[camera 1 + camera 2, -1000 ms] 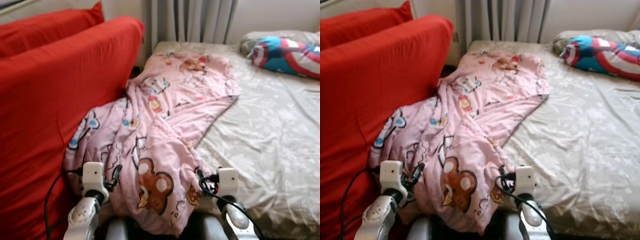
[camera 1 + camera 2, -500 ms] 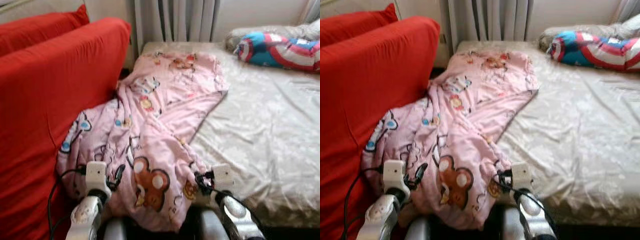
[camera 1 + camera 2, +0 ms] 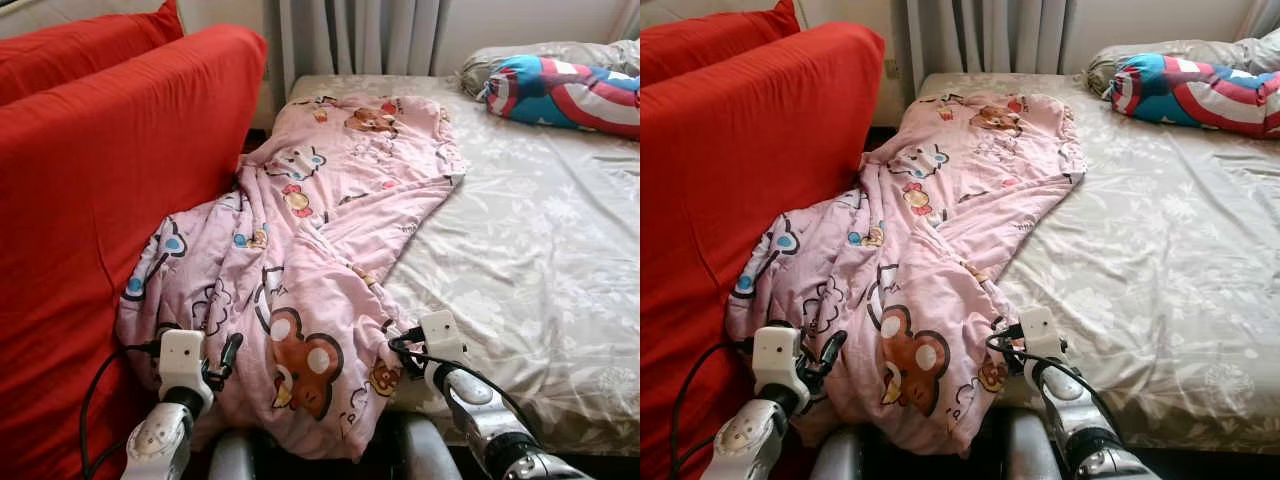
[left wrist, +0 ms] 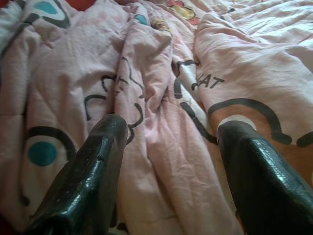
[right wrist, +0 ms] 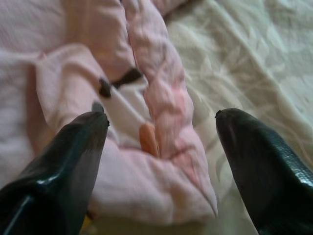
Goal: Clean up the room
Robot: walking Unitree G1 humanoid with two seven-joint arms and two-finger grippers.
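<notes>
Both grippers, left gripper point(image 4: 168, 161) and right gripper point(image 5: 161, 147), are hovering with fingers spread over the pink blanket point(image 3: 300, 250). Its hanging near end is lying just ahead of both, its length running away up the bed point(image 3: 540, 240).

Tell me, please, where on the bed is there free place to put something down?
The bare sheet is free from the pink blanket's right edge to the bed's right side, below the striped pillow. The left part is crowded: the blanket covers it up to the red sofa, and both open grippers, left gripper and right gripper, are at its near end.
</notes>
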